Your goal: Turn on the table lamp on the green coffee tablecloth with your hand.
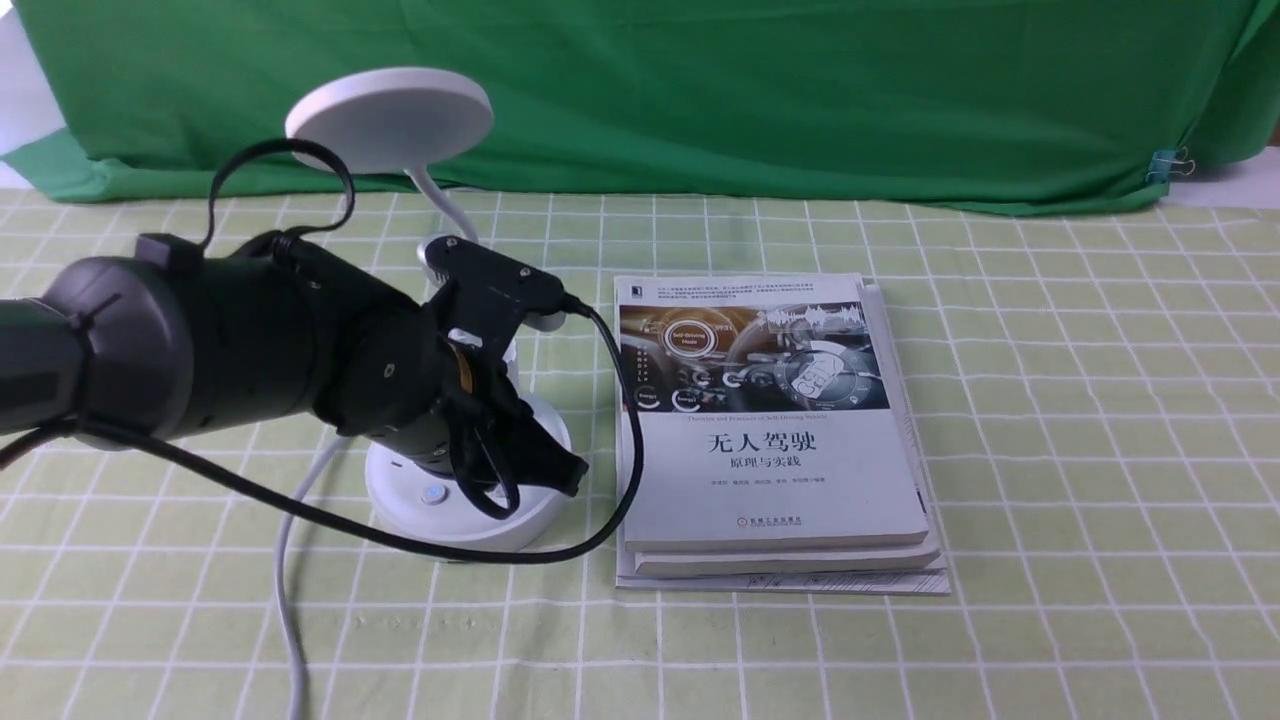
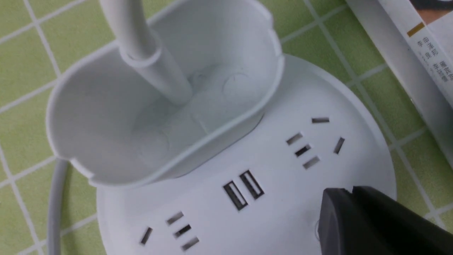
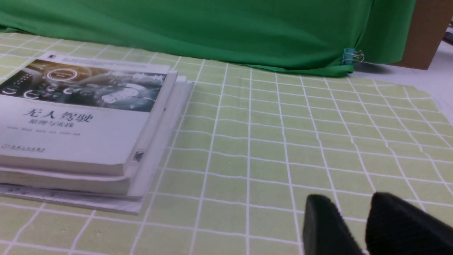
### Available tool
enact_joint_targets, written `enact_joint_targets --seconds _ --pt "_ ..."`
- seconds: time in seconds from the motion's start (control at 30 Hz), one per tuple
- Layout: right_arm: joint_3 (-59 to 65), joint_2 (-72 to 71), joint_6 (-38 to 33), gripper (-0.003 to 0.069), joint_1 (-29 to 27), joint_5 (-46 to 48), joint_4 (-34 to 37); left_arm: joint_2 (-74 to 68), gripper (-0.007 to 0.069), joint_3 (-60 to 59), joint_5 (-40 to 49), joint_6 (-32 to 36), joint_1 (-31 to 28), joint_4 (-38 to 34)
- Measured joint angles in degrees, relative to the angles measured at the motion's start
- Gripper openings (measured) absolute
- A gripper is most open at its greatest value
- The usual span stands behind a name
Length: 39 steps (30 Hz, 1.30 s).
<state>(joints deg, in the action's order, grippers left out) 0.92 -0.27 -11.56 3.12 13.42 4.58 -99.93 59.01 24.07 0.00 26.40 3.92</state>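
Table lamp [image 1: 430,518] on green coffee tablecloth [image 1: 1000,600], beside books [image 1: 770,440] — light, stiff, slick plastic; don't grab, press base btn [image 1: 432,494] straight down. Left gripper [image 1: 563,470] pinched closed over base; right gripper [image 3: 350,209] slightly parted.

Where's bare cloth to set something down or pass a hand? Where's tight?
Open: the cloth right of the book stack, out to its edge; the strip between the stack and the green backdrop; the near strip in front of the stack. Crowded: the left side, where the left arm and its cables hang over the lamp base, lamp cord trailing forward.
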Motion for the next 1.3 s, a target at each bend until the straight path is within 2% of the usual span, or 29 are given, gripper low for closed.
enact_joint_targets --seconds 0.47,0.93,1.07,1.13,1.3 --pt "0.0 0.0 0.0 0.0242 0.0 0.0 0.0 -2.2 0.0011 -0.7 -3.0 0.0 0.0 -0.9" --pt "0.0 0.0 0.0 0.0241 0.0 0.0 0.0 6.9 0.0011 -2.1 0.8 1.2 0.0 -2.2" --pt "0.0 0.0 0.0 0.0241 0.0 0.0 0.0 8.4 0.0011 -5.9 3.0 4.5 0.0 -6.7" --pt "0.0 0.0 0.0 0.0241 0.0 0.0 0.0 11.2 0.0011 -9.8 3.8 7.4 0.0 -11.5" --pt "0.0 0.0 0.0 0.0242 0.0 0.0 0.0 24.7 0.0011 -18.6 3.6 10.5 0.0 -16.6"
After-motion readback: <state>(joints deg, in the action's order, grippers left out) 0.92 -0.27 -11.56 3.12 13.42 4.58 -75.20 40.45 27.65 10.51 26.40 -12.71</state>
